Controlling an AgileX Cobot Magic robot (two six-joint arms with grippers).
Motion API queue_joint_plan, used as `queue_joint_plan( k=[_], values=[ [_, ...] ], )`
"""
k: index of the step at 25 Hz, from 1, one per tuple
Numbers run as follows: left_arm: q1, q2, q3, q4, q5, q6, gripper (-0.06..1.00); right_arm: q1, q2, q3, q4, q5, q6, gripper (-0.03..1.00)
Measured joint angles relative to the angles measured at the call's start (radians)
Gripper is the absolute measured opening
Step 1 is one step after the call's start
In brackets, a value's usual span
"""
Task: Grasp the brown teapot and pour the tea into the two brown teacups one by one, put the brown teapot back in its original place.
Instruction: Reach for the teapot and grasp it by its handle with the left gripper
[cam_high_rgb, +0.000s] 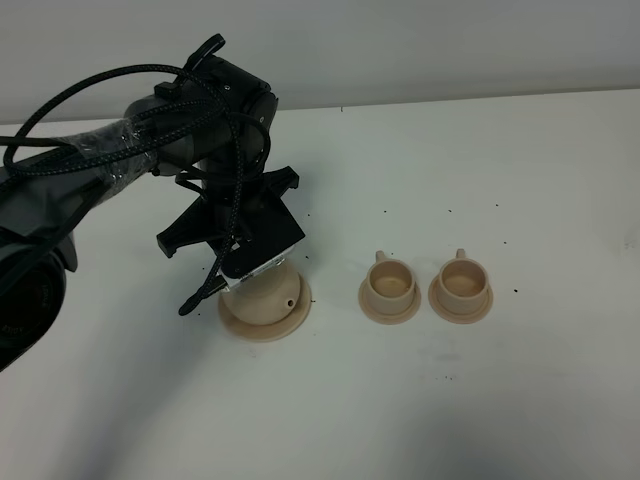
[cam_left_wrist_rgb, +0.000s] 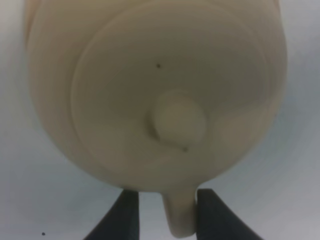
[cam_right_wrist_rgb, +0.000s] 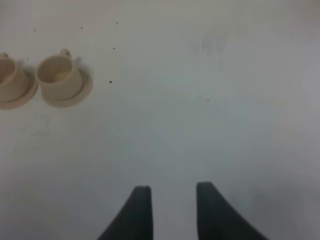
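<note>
The brown teapot (cam_high_rgb: 270, 296) stands on its wide saucer, the original place (cam_high_rgb: 262, 326), at the left of the table. My left gripper (cam_left_wrist_rgb: 170, 220) hangs over it and hides its top in the high view. Up close the knobbed lid (cam_left_wrist_rgb: 179, 122) fills the left wrist view. The loop handle (cam_left_wrist_rgb: 180, 215) lies between my open fingers (cam_left_wrist_rgb: 125, 217), with a gap on one side. The two brown teacups (cam_high_rgb: 390, 283) (cam_high_rgb: 462, 279) stand side by side on small saucers to the right. My right gripper (cam_right_wrist_rgb: 175, 210) is open over bare table, away from the cups (cam_right_wrist_rgb: 59, 75).
The white table (cam_high_rgb: 500, 400) carries small dark specks around the cups. My left arm and its black cables (cam_high_rgb: 90, 160) reach in from the left edge. The table's far edge meets a grey wall (cam_high_rgb: 450, 50).
</note>
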Motion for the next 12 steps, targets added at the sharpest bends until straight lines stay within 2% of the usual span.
queue_joint_plan(
  k=[12],
  values=[
    [0.000, 0.004, 0.000, -0.009, 0.001, -0.001, 0.30, 0.000, 0.000, 0.000, 0.000, 0.000, 0.000, 0.23]
  ],
)
